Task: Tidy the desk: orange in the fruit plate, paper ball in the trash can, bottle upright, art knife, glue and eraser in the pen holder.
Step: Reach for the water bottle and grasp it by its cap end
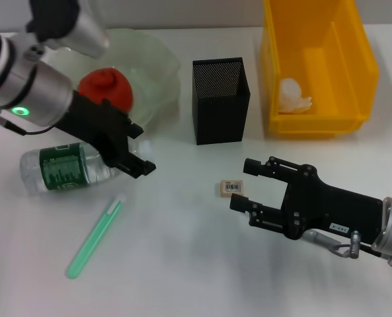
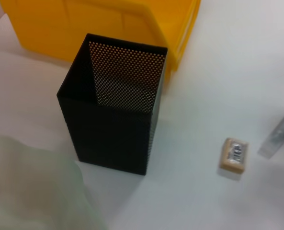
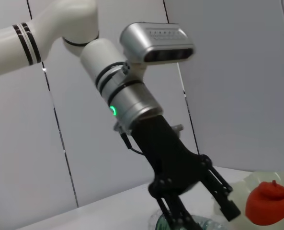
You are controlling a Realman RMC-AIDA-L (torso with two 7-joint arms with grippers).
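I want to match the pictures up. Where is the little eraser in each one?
Head view: the eraser lies on the table in front of the pen holder, near the open right gripper.
Left wrist view: the eraser lies beside the pen holder.
Right wrist view: not in it.
Shared landmark: the pen holder.
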